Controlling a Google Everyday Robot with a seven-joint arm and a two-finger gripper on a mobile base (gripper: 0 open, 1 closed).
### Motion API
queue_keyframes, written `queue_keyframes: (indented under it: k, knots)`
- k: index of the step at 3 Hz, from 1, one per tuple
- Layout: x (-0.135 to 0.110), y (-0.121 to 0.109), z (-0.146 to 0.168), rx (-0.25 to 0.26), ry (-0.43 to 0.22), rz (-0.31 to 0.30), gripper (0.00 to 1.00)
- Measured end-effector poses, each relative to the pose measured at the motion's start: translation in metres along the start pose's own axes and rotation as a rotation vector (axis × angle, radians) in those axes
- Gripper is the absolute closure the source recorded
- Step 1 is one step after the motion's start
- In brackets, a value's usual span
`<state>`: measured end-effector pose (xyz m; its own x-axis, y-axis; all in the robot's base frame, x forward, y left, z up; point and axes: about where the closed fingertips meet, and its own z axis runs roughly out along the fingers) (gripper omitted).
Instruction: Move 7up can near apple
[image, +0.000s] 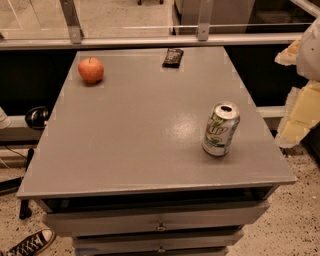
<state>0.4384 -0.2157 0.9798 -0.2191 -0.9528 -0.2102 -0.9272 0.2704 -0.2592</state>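
Observation:
The 7up can (221, 129) stands upright on the grey table top (145, 135), at the front right, its silver top open. The apple (90, 70) is red-orange and sits at the far left corner of the table, well apart from the can. My gripper (296, 117) shows as pale cream and white parts at the right edge of the camera view, beyond the table's right edge and to the right of the can, not touching it.
A flat dark packet (173, 57) lies at the far middle of the table. Drawers (160, 222) are under the front edge. A metal rail (150, 40) runs behind the table. A sneaker (30, 244) and cables lie on the floor at the left.

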Motion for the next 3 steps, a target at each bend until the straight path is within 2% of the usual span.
queue_keyframes:
  k: [1, 2, 3]
  knots:
    - [0.000, 0.000, 0.000, 0.000, 0.000, 0.000, 0.00]
    - [0.001, -0.009, 0.010, -0.025, -0.074, 0.008, 0.00]
    - [0.010, -0.020, 0.045, -0.098, -0.222, 0.095, 0.00]
